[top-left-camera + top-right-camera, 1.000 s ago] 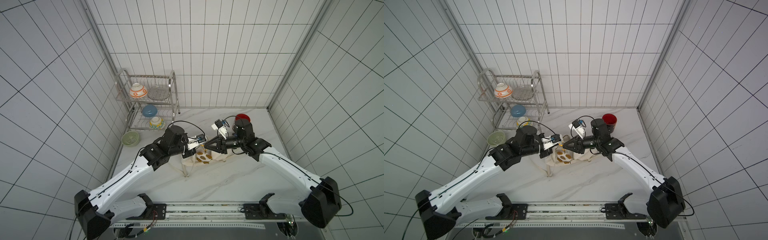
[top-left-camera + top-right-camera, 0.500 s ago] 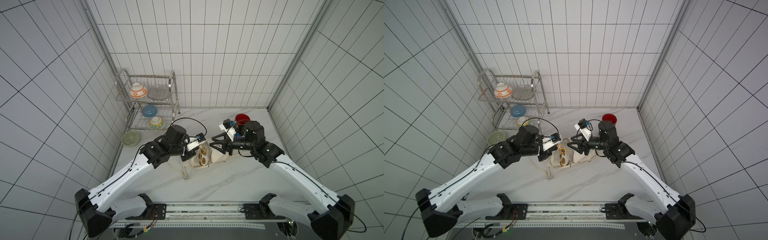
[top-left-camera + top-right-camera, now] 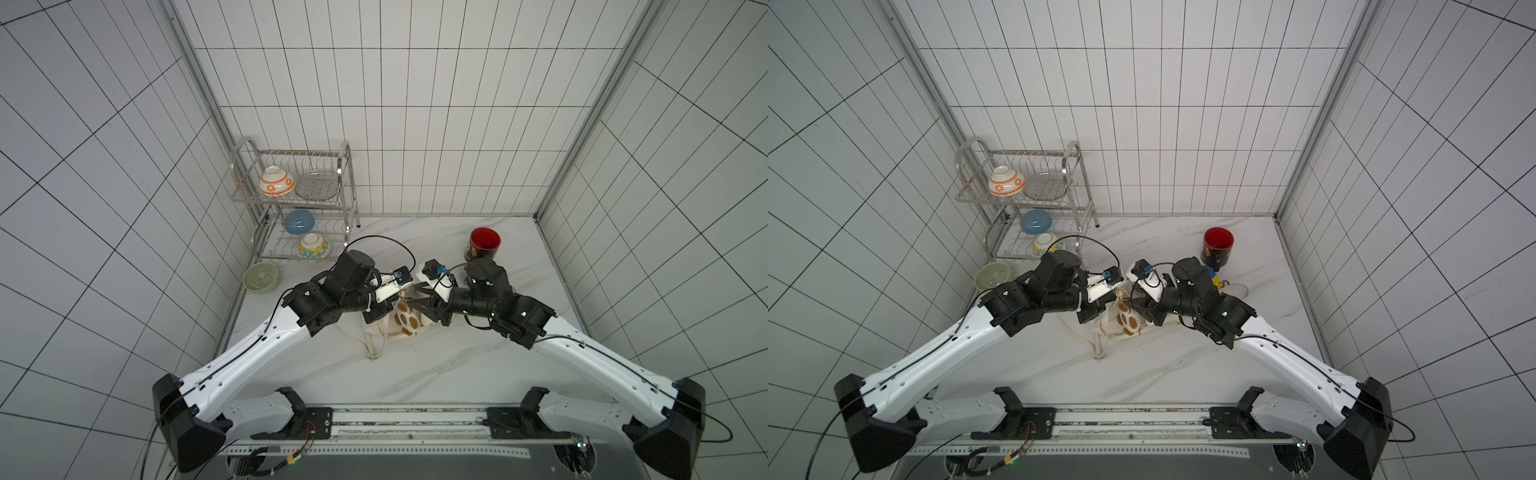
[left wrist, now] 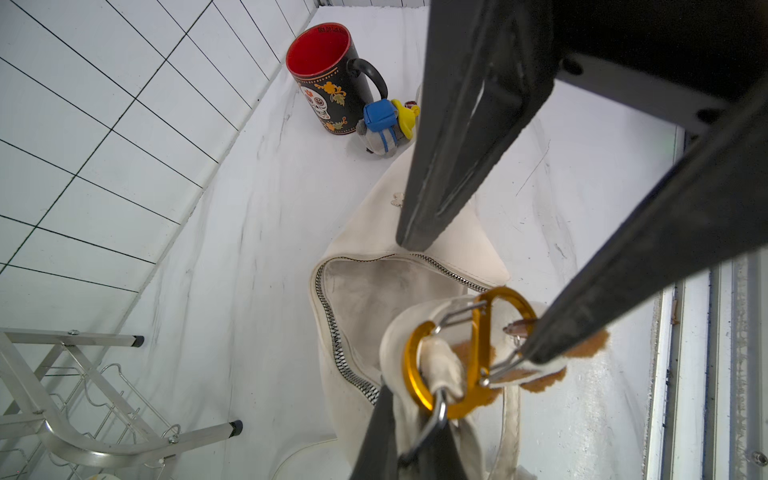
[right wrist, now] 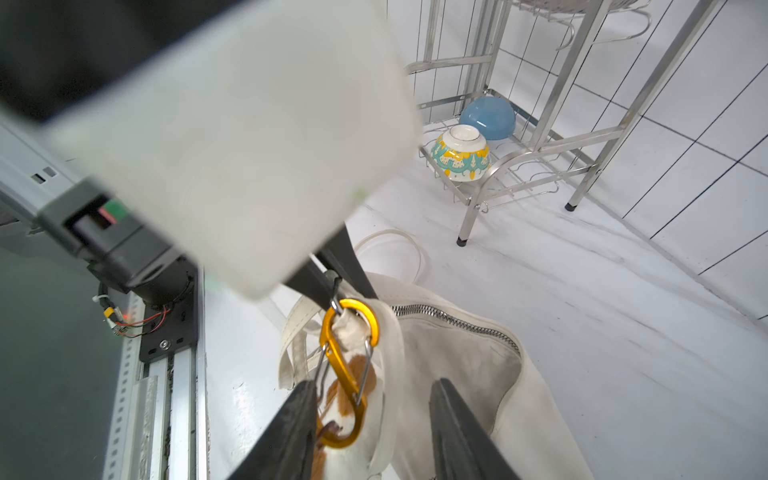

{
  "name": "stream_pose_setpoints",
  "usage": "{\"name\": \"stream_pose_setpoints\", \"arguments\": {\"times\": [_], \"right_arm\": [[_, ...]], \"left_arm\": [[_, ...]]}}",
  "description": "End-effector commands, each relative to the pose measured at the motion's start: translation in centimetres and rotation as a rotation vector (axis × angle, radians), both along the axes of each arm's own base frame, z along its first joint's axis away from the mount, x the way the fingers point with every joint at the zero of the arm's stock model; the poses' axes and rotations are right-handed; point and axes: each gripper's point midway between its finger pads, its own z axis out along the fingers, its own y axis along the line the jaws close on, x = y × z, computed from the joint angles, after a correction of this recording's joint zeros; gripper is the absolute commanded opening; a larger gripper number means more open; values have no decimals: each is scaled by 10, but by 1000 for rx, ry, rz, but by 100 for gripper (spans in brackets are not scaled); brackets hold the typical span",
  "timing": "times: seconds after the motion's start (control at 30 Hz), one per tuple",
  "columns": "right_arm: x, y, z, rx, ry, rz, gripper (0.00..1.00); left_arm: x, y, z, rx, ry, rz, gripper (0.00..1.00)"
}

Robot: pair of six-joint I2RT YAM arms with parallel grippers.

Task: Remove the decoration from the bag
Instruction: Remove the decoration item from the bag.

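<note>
Bag [image 4: 361, 291] one, carabiner [image 4: 478, 349] one, mug [image 4: 328, 83] one

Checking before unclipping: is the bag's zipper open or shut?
Open: the zipper rows stand apart on the bag, its lining showing between.

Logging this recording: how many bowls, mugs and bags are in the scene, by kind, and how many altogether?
Bowls: 4
Mug: 1
Bag: 1
Total: 6
</note>
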Motion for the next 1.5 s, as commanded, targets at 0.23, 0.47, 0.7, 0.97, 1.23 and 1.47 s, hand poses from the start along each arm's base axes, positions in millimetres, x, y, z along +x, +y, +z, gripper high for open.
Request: {"name": "stream_pose_setpoints", "arguments": {"times": [0.23,0.47,0.7,0.97,1.23,1.47], "right_arm": [[-3,10,1,63,13,-3,44],[-12,7,5,114,40,-8,46],[-7,6,-5,56,-4,-62,39],[-1,2,-6,39,-51,-116,27],[3,2,-5,29,-85,-135,21],[4,-1,-2,8,-135,-154,18]], "left_arm": [[3,-10,12,-57,5,8,0],[7,-8,3,-24,16,24,0],[5,-12,10,-60,36,24,0],[0,-16,12,-88,71,10,0],[-9,-22,12,-98,93,-30,0],[-12,-23,8,-84,132,-39,0]]}}
